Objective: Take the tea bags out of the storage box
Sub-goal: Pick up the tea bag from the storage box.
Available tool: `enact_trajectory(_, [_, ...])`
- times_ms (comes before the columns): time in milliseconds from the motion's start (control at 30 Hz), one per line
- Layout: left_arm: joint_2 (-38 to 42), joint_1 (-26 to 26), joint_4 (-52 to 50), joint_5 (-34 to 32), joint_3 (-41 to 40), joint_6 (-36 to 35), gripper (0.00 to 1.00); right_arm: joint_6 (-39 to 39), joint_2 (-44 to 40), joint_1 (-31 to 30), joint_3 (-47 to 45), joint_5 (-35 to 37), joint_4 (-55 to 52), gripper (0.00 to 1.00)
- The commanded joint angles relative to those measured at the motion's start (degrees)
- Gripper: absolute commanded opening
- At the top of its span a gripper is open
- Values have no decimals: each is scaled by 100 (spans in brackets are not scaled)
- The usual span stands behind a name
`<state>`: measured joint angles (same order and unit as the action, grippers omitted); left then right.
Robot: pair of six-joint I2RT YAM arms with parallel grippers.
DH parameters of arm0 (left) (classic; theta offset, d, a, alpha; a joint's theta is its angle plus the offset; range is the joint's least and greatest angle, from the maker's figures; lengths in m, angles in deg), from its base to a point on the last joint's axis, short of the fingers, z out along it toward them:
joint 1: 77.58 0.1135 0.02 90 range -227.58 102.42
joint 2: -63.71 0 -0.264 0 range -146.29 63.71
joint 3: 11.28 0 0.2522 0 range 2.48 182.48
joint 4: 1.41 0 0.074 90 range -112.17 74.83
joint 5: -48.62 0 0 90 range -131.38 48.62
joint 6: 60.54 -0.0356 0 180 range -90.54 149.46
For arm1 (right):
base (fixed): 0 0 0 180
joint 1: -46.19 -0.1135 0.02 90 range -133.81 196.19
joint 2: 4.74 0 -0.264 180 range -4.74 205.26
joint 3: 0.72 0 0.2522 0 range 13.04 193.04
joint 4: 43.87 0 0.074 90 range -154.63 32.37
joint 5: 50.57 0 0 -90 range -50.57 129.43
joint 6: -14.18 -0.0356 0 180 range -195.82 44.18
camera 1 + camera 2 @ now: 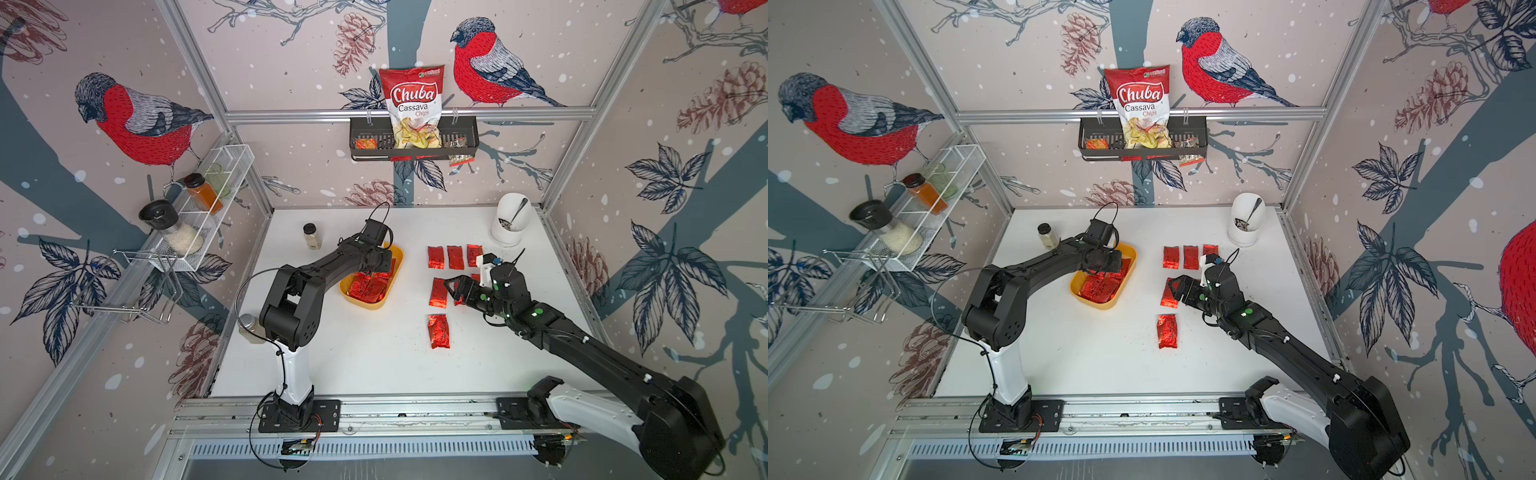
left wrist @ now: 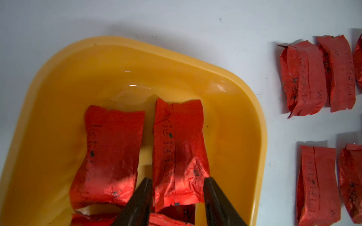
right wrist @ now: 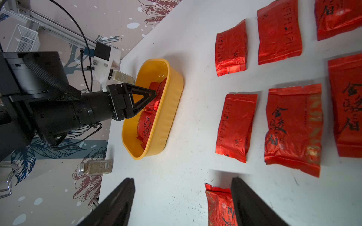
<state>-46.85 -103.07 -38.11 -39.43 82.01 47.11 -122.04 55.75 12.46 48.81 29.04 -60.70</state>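
Tea bags [image 3: 235, 125], seven on table [image 3: 176, 185], others in storage box [image 3: 166, 117], left gripper [image 2: 177, 179] apart astride one, right gripper [image 3: 182, 179] apart

1. In both top views my left arm's wrist covers the left gripper [image 2: 177, 179] and part of the storage box [image 1: 370, 306] at its far end.
2. My right gripper [image 1: 451, 291] hides part of the middle-row tea bags [image 1: 438, 293]; can't count them.
3. Left wrist view: bags under the fingers run off the frame edge.
4. Bag print unreadable from above.

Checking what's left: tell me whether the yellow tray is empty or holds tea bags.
Not empty. Several red tea bags lie inside the yellow tray, and the left pincer straddles one of them.
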Motion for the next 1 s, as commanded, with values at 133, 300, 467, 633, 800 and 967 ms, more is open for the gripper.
enact_trajectory(133, [-278,208,60,566,161,-17,46,87,76,-1,45,-59,210,82])
enact_trajectory(300, [-430,286,100,821,106,1,38,60,122,-1,53,-84,246,81])
enact_trajectory(467, [-375,317,146,828,-11,64,23,60,126,-9,71,-77,237,81])
enact_trajectory(633, [-179,350,182,870,-71,110,3,60,117,-10,71,-63,219,80])
enact_trajectory(800, [-68,379,150,912,-85,149,0,60,96,-10,70,-65,207,80])
enact_trajectory(967, [325,385,25,748,-25,172,0,166,95,-4,177,-60,128,80])
